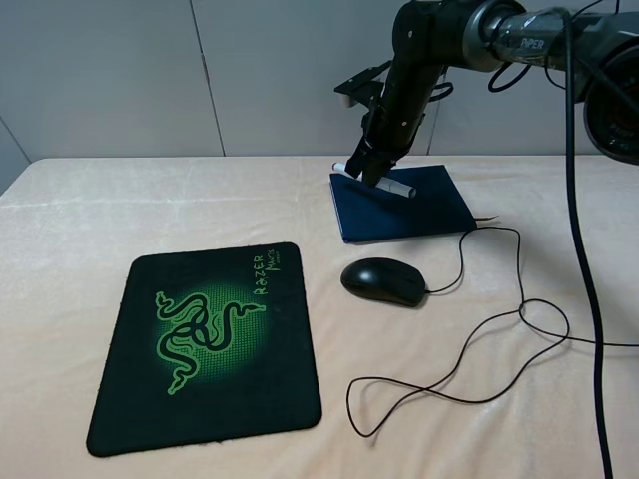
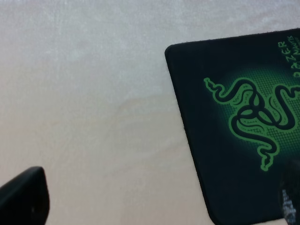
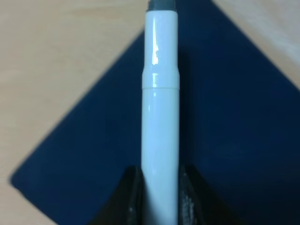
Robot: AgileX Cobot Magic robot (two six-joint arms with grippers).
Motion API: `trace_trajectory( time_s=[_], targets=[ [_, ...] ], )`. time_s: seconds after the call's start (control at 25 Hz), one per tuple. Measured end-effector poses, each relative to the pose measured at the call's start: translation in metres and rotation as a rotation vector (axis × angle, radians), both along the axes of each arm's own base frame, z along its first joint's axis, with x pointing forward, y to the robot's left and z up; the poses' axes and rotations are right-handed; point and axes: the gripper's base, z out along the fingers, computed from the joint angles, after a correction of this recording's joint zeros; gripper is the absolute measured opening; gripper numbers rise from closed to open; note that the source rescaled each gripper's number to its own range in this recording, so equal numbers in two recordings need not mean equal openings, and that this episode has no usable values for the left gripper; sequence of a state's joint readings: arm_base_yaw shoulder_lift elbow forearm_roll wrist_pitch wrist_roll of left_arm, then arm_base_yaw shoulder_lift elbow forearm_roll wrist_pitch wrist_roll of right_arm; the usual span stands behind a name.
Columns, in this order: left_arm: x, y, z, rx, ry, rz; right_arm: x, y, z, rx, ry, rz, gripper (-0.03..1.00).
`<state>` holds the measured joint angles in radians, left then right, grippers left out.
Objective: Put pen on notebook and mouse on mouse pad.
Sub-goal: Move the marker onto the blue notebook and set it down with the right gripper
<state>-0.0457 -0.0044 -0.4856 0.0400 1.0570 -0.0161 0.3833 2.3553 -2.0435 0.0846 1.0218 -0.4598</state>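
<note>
Cream cloth covers the table (image 1: 80, 230), with a pale wall behind it. My right gripper (image 1: 365, 176) is clamped tight on the pen (image 1: 397, 186), its two fingers pinching the white barrel near its middle. The grey tip points away from my wrist. I hold the pen over the far left corner of the notebook (image 1: 409, 212); from the right wrist view the barrel (image 3: 159, 117) runs across the navy cover (image 3: 225, 131). I cannot tell whether it touches the cover.

The mouse (image 1: 382, 280) lies on the bare cloth, just in front of the notebook and near the far right corner of the pad (image 1: 130, 399), not on it.

My left gripper (image 2: 161, 187) hangs over the table beside a corner of the pad (image 2: 197, 140). Its fingers (image 2: 23, 197) are spread wide apart and hold nothing.
</note>
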Motion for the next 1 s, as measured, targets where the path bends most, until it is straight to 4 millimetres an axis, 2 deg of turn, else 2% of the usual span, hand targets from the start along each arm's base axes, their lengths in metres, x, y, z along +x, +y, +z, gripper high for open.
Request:
trace_trajectory(
  time_s=[0.2, 0.36, 0.68, 1.0],
  targets=[
    [0.0, 0.0, 0.0, 0.0, 0.0, 0.0, 0.012, -0.035, 0.0, -0.012, 0.01, -0.059, 0.01],
    [0.0, 0.0, 0.0, 0.0, 0.0, 0.0, 0.015, -0.052, -0.001, 0.007, 0.04, -0.084, 0.01],
    [0.0, 0.0, 0.0, 0.0, 0.0, 0.0, 0.005, -0.049, -0.018, 0.08, 0.123, -0.038, 0.01],
    [0.0, 0.0, 0.0, 0.0, 0.0, 0.0, 0.006, -0.049, -0.03, 0.087, 0.089, -0.038, 0.01]
  ],
)
